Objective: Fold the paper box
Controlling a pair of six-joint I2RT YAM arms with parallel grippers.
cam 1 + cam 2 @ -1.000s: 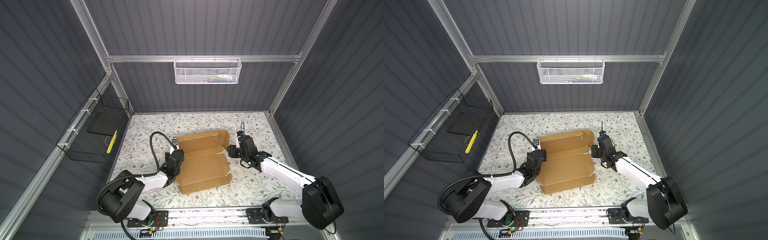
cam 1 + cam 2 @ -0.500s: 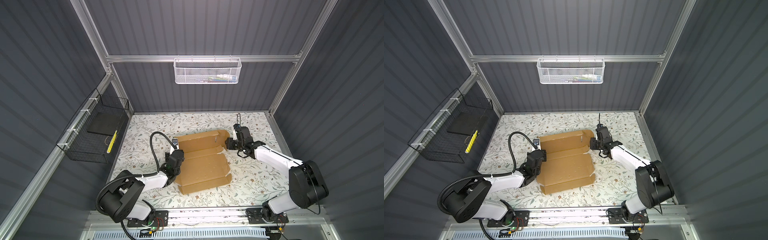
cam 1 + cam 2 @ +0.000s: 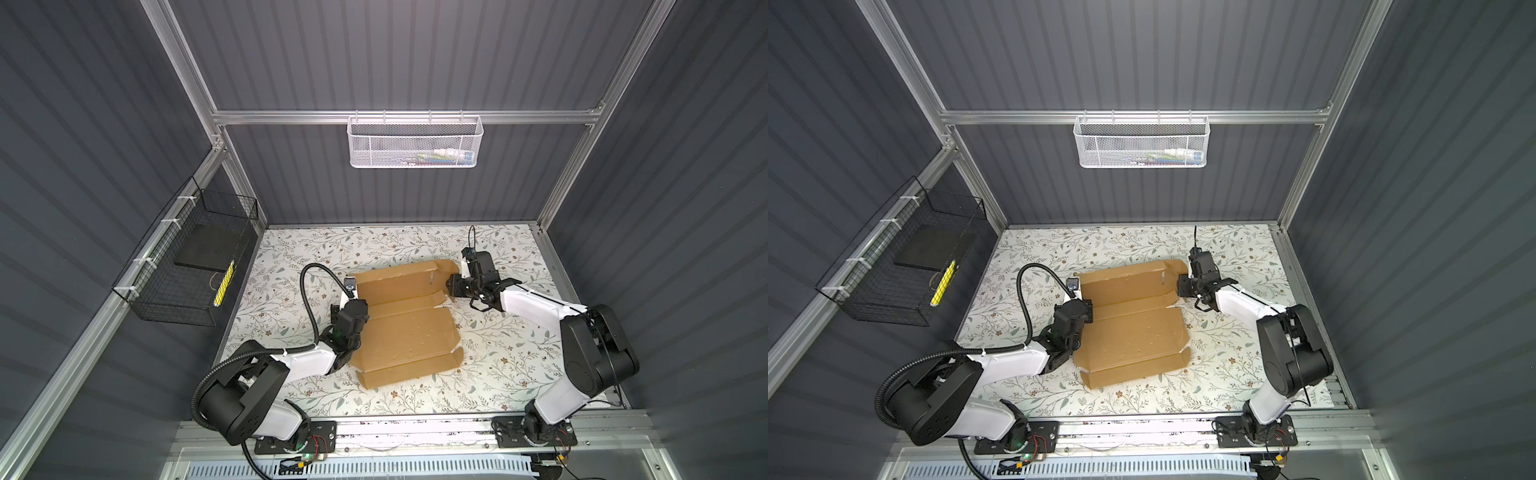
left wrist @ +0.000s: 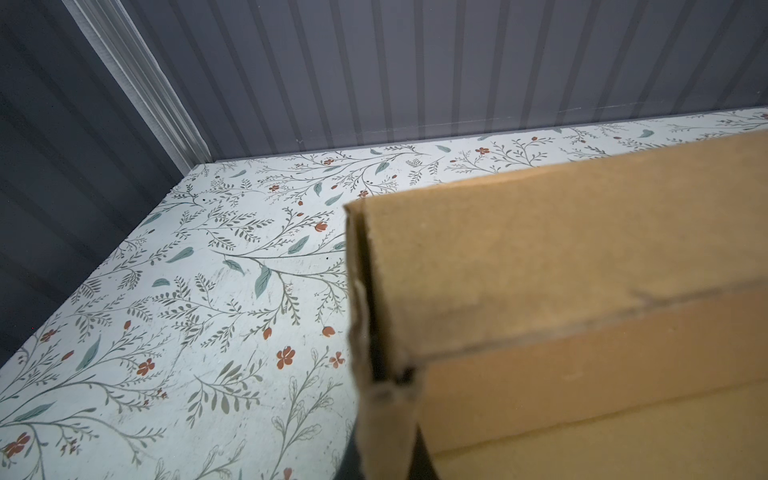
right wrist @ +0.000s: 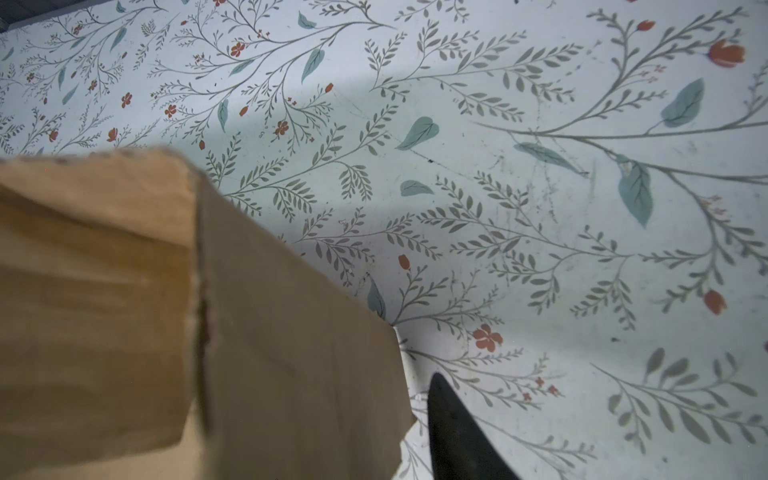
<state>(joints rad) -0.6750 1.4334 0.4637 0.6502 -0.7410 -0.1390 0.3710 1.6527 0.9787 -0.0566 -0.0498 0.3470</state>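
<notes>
The paper box (image 3: 409,328) is laid half-folded on the floral table (image 3: 316,249). Its left wall is clamped by the low, outstretched left gripper (image 3: 357,308). Its far right flap is straddled by the parted jaws of the right gripper (image 3: 451,286).

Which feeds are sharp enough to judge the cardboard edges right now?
In both top views the box is crisp and evenly lit; left wrist view, near cardboard soft, table sharp; right wrist view, box corner smeared, table in partial shadow.
</notes>
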